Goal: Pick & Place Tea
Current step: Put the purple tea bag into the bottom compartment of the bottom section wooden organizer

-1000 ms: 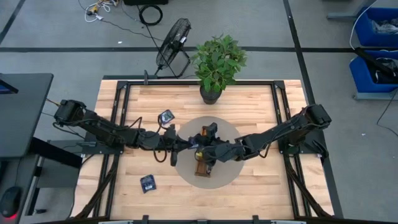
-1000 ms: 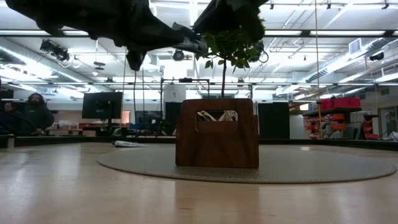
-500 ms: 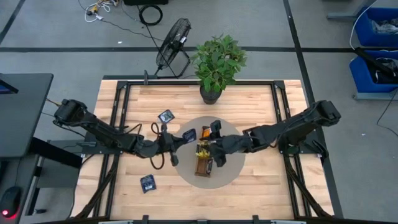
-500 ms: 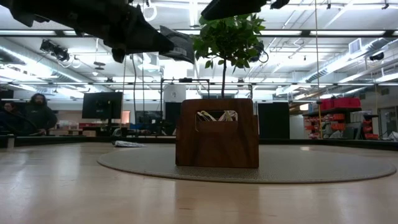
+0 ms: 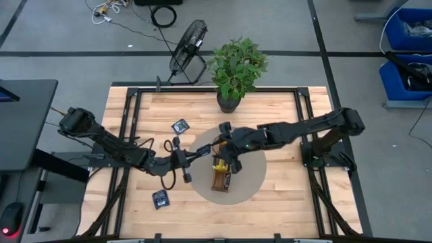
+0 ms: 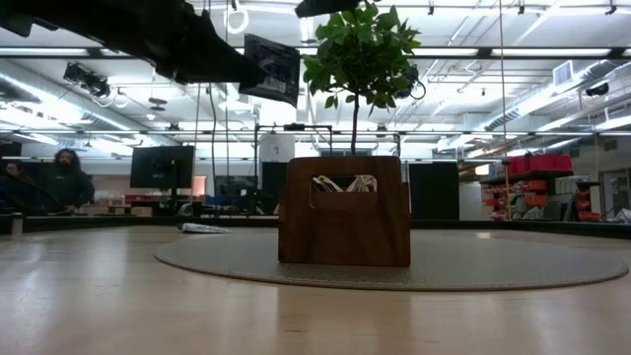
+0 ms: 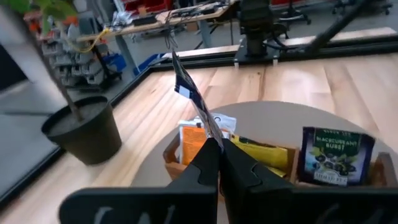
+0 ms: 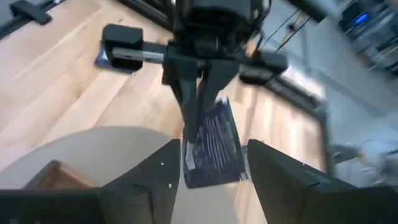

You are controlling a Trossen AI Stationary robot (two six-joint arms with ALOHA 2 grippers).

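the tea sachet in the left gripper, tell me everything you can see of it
The dark navy sachet is a small flat square packet with pale print, of what looks like foil or paper. The left gripper is shut on one edge of it, holding it up in the air, edge-on to its own camera, over the round mat beside the wooden tray. The right gripper stands open above it, not touching.

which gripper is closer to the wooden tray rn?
Left. The right gripper hangs open higher up over the wooden tray's far end; the left gripper, shut on a navy sachet, is off to its side.
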